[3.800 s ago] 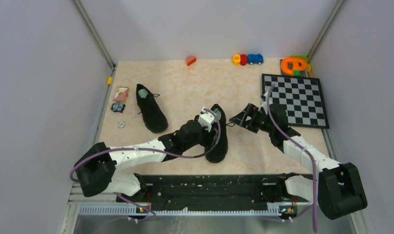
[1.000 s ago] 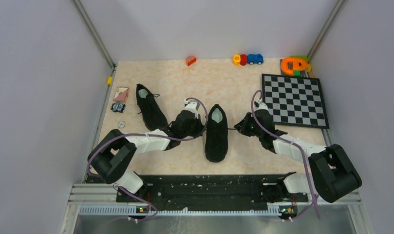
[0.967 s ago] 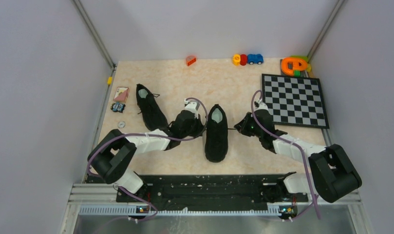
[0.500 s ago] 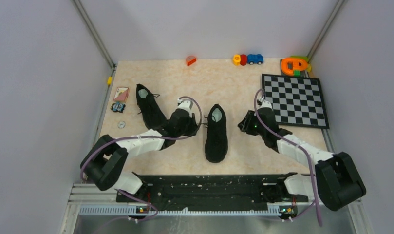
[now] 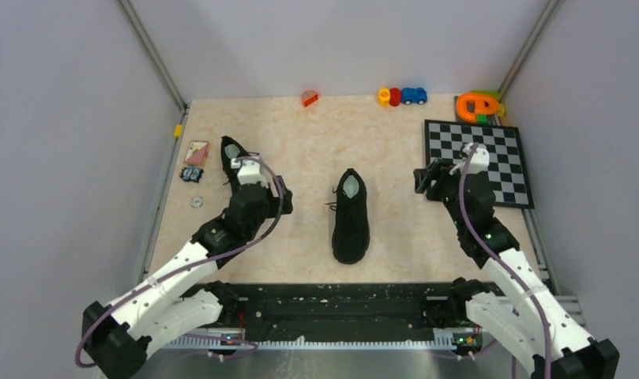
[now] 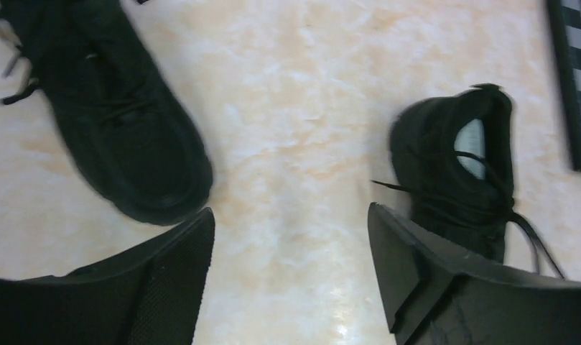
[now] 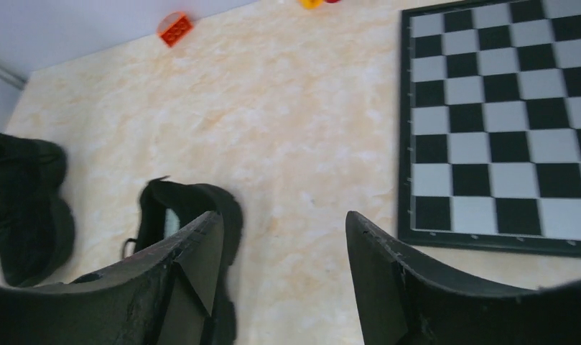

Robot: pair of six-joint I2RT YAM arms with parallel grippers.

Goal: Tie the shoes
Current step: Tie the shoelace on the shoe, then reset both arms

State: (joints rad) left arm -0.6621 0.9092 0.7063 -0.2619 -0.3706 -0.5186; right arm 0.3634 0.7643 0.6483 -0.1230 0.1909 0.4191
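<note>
1. Left gripper (image 6: 289,219) – jaws spread wide, holding nothing, over the left shoe (image 6: 122,129).
2. Right shoe (image 5: 351,217) – upright between the arms, touched by neither.
3. Right gripper (image 7: 284,219) – jaws spread, empty, just left of the chessboard (image 5: 490,158).

We see soft, even overhead light on the tabletop (image 5: 300,150), with faint shadows hugging the shoes (image 5: 351,217), whose black swallows detail. The left wrist view smears with motion blur, and pale glare sits low on the marble. The right wrist view stays sharper.
</note>
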